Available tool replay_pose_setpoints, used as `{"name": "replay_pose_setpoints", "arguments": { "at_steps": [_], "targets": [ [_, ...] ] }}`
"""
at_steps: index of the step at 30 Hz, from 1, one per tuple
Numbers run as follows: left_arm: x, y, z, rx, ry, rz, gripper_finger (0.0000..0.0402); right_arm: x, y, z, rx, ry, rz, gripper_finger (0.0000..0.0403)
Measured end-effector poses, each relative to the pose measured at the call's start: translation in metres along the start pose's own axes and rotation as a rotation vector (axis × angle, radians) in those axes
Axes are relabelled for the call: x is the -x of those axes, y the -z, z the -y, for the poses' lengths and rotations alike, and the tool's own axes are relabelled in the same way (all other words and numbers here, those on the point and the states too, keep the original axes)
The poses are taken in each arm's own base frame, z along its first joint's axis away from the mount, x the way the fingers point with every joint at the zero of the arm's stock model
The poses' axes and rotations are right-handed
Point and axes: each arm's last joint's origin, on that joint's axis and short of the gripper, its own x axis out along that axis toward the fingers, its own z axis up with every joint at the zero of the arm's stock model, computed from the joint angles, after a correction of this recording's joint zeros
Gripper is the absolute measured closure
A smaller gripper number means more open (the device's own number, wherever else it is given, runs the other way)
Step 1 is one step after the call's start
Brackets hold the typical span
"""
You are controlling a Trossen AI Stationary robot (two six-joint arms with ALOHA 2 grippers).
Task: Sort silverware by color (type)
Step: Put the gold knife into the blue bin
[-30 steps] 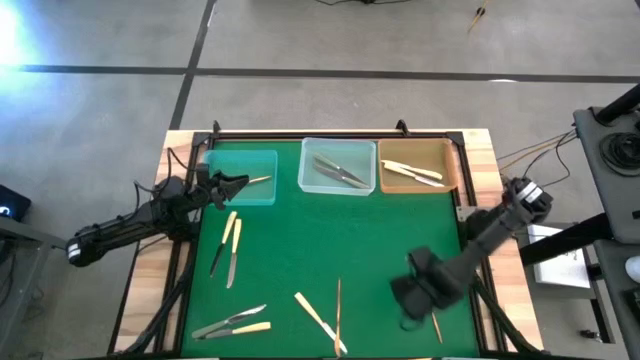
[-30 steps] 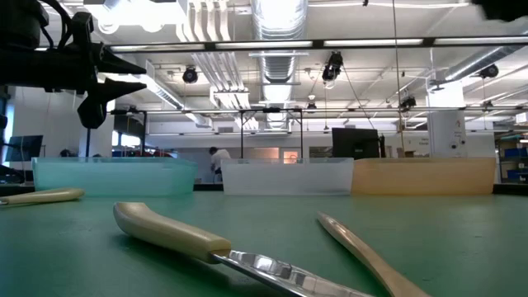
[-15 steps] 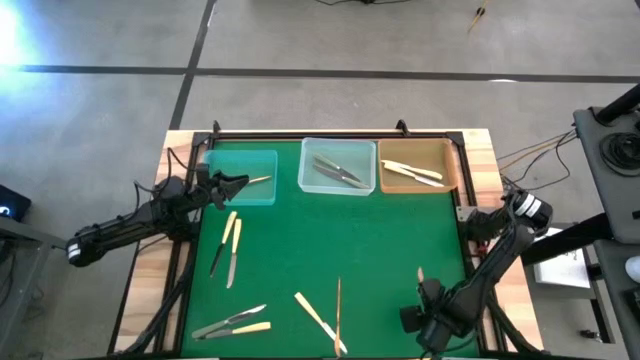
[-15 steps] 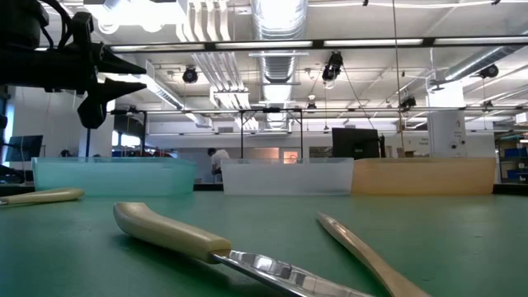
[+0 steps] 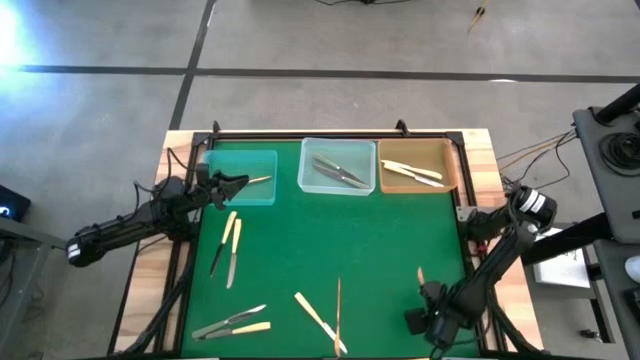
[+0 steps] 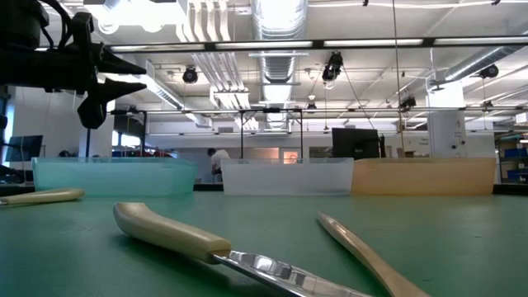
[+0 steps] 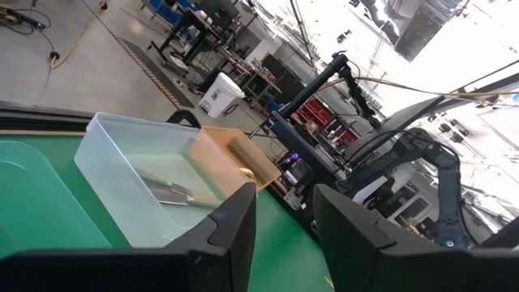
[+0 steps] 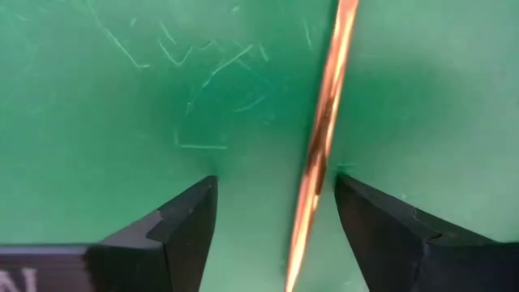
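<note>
the right gripper [image 5: 436, 322] is down at the near right corner of the green table [image 5: 340, 240], its fingers [image 8: 174, 231] spread wide on either side of a golden-bronze piece [image 8: 320, 146] that lies flat on the mat between them, untouched. the left gripper [image 5: 232, 184] hovers at the rim of the teal tray [image 5: 243, 165] with nothing in its tips and a slim golden piece [image 5: 259, 180] lying in the tray; its fingers are part open. silver pieces [image 5: 338, 172] lie in the clear tray [image 5: 338, 148], cream-handled pieces [image 5: 411, 172] in the tan tray [image 5: 448, 165]. more silverware [image 5: 228, 250] is scattered loose on the mat, left and along the near edge.
</note>
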Motion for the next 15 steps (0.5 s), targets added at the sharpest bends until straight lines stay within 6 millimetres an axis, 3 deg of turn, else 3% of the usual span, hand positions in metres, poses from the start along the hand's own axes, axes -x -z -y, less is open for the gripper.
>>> {"name": "replay_pose_setpoints", "arguments": {
  "at_steps": [6, 13, 15],
  "targets": [
    [0.0000, 0.0000, 0.0000, 0.000, 0.000, 0.000, 0.0293, -0.0047, -0.0002, 0.0072, 0.020, -0.006, 0.015, 0.0220],
    [0.0000, 0.0000, 0.0000, 0.000, 0.000, 0.000, 0.0293, -0.0058, 0.0019, 0.0097, -0.026, -0.002, 0.015, 0.0363],
    [0.0000, 0.0000, 0.0000, 0.000, 0.000, -0.001, 0.0293, -0.0070, 0.0023, 0.0092, -0.017, -0.008, 0.018, 0.0381]
  ]
}}
